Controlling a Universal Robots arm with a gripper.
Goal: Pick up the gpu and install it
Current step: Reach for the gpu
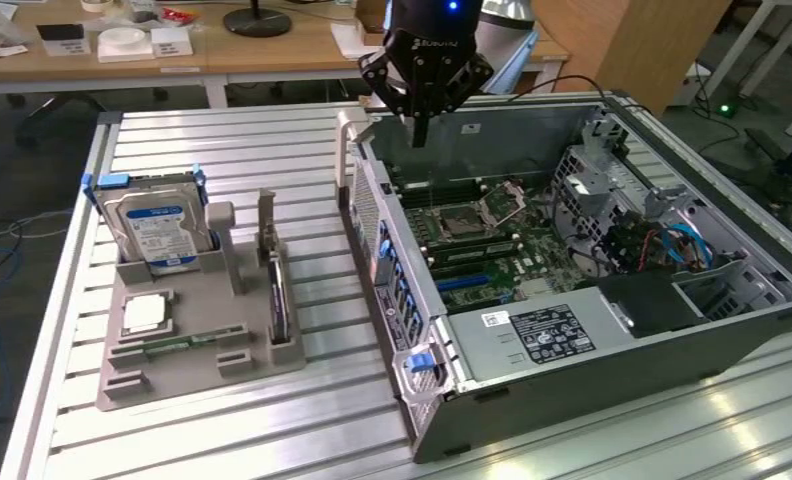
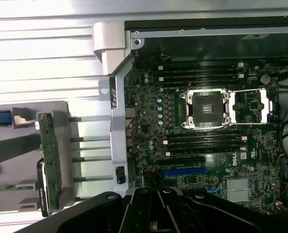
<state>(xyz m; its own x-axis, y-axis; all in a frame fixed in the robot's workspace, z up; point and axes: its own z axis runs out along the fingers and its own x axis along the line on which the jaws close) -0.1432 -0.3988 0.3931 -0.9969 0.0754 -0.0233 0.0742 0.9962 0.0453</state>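
A ribbed aluminium table [image 1: 236,140] fills most of the scene. Behind it stand wooden desks [image 1: 263,55] cluttered with small items, and cables trail over the dark floor [image 1: 9,180]. An open computer case [image 1: 570,400] lies on the table with its motherboard [image 1: 503,250] exposed. Toward the exterior view's left, a grey tray [image 1: 196,345] holds an upright hard drive [image 1: 163,230]. The gpu [image 1: 279,295] stands edge-on in the tray's slot nearest the case. The black gripper [image 1: 420,138] hangs over the open case, fingers pressed together and holding nothing.
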